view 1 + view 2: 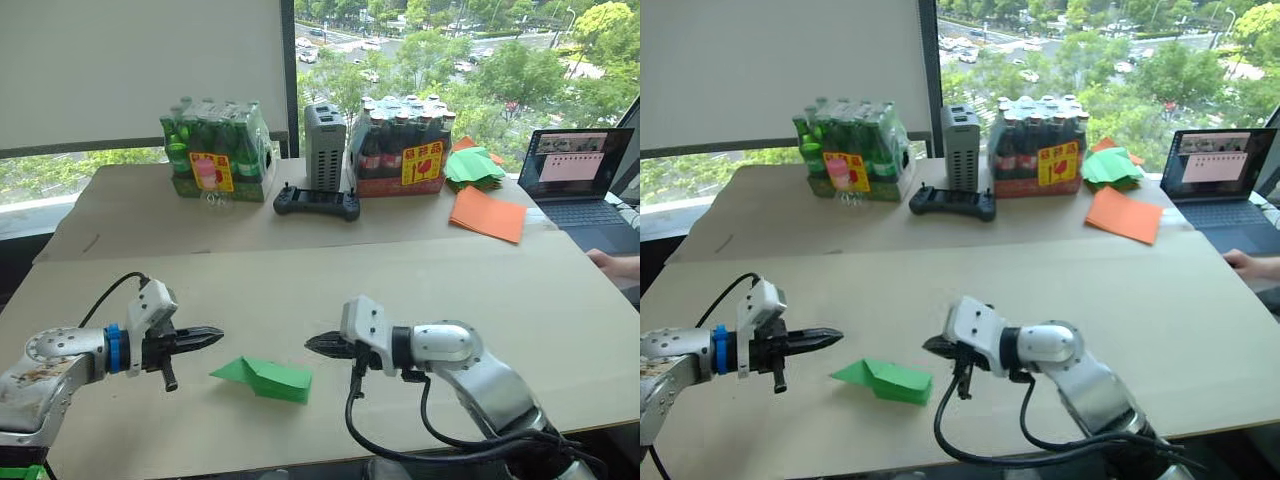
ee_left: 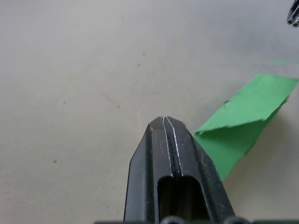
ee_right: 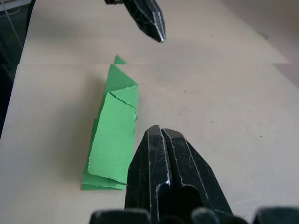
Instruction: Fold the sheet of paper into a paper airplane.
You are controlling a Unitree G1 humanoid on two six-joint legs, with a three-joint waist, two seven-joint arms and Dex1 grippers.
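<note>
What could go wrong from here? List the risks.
1. Both the left gripper and right gripper are shut and off the paper airplane; closing in like this could shove it across the table rather than grasp it.
2. Its upper flap sits lifted and loose, so a push from the side might undo the folds.

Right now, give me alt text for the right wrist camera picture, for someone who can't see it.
A folded green paper airplane lies on a beige table, free of both grippers. The right gripper, jaws shut, rises beside it, and the left gripper, also shut, points in from the far side.
</note>
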